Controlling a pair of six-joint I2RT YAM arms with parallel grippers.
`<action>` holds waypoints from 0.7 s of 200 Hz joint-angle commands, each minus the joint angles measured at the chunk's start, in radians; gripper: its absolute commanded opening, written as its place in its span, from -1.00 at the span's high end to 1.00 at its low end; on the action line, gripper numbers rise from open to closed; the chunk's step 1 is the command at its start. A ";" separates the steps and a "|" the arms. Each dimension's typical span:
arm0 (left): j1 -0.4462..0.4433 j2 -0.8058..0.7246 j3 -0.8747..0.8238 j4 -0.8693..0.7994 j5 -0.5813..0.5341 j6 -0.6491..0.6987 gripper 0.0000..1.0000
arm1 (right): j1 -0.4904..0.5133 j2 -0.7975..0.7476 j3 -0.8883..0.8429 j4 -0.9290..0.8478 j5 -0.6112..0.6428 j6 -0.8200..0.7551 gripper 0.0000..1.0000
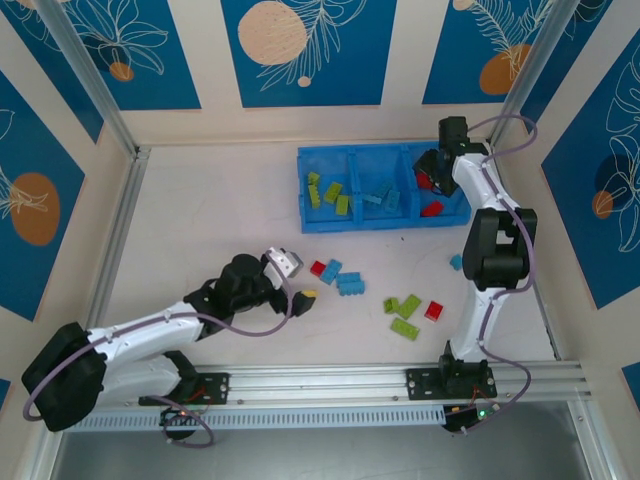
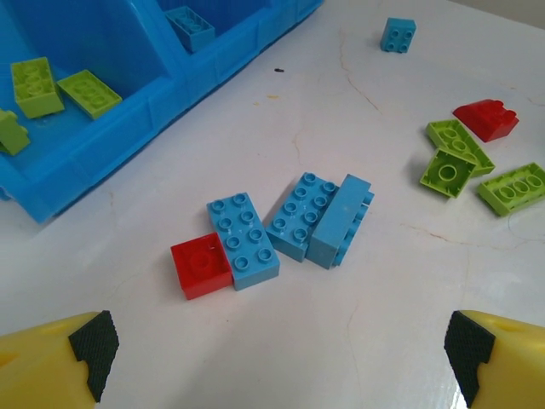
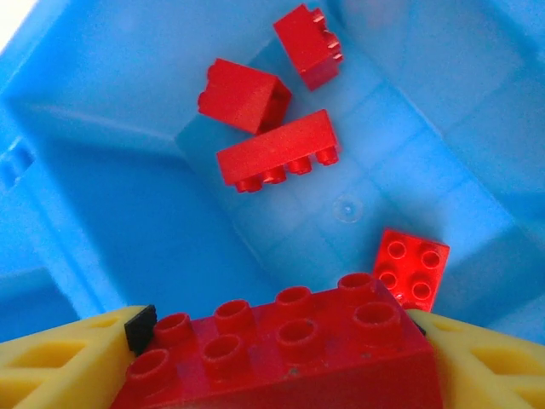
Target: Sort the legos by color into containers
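The blue tray (image 1: 380, 223) holds lime green legos (image 1: 330, 192) in its left container, light blue legos (image 1: 383, 197) in the middle one and red legos (image 1: 432, 208) in the right one. My right gripper (image 1: 432, 178) hangs over the right container, opening around a long red brick (image 3: 281, 358) that spans its jaws. Below it lie several red bricks (image 3: 278, 152) on the container floor (image 3: 128, 196). My left gripper (image 2: 281, 349) stands open well above the table. Ahead of it lie a red brick (image 2: 201, 266) and three light blue bricks (image 2: 243, 240).
Loose on the table to the right are three green bricks (image 2: 460, 141), a red brick (image 2: 485, 119) and a small blue brick (image 2: 398, 35). The tray's near wall (image 2: 128, 136) rises at the left. Metal rails edge the table.
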 commanded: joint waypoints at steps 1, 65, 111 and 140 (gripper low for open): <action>-0.009 -0.045 -0.019 0.020 -0.051 0.027 -1.00 | -0.012 -0.015 0.069 -0.140 -0.022 0.096 -0.69; -0.010 -0.094 -0.027 -0.010 -0.103 0.026 -1.00 | -0.020 -0.442 -0.337 -0.029 -0.023 0.161 -0.84; -0.009 -0.122 -0.030 -0.020 -0.105 0.027 -1.00 | -0.147 -0.827 -0.805 -0.002 0.051 0.209 -0.91; -0.009 -0.088 -0.018 -0.017 -0.069 0.016 -1.00 | -0.236 -0.868 -0.975 0.064 -0.075 0.180 -0.91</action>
